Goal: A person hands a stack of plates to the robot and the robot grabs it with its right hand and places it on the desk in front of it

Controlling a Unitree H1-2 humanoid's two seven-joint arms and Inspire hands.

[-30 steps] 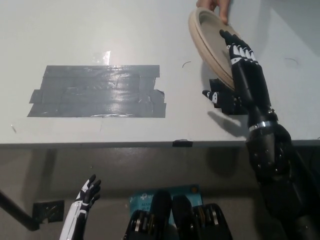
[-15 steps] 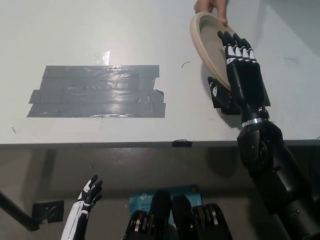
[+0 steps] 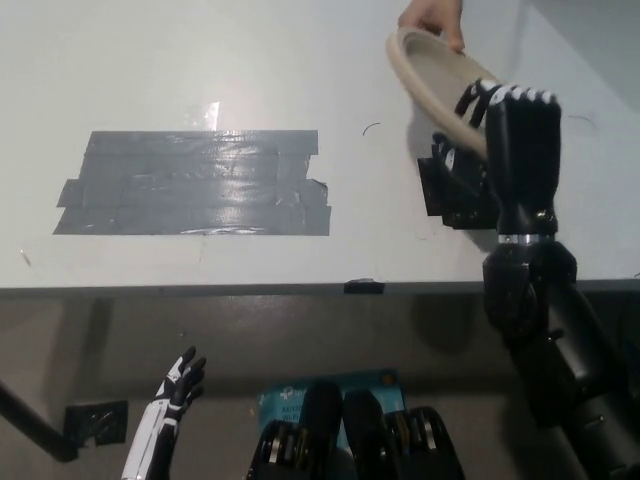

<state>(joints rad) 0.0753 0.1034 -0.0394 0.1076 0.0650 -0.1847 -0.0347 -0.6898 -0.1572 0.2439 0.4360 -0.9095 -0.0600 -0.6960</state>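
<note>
Now right hand [image 3: 505,135] around plate stack [image 3: 432,66]

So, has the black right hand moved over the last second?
Yes. The black right hand has shifted right, farther from the grey tape patch, fingers curling over the beige plate stack.

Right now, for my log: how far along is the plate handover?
Done: the right hand grips the plates by the near edge. In hand: a person's hand holds the far edge too, plates tilted above the desk. Left: the release, then setting them down. The left hand hangs open below the desk's edge.
</note>
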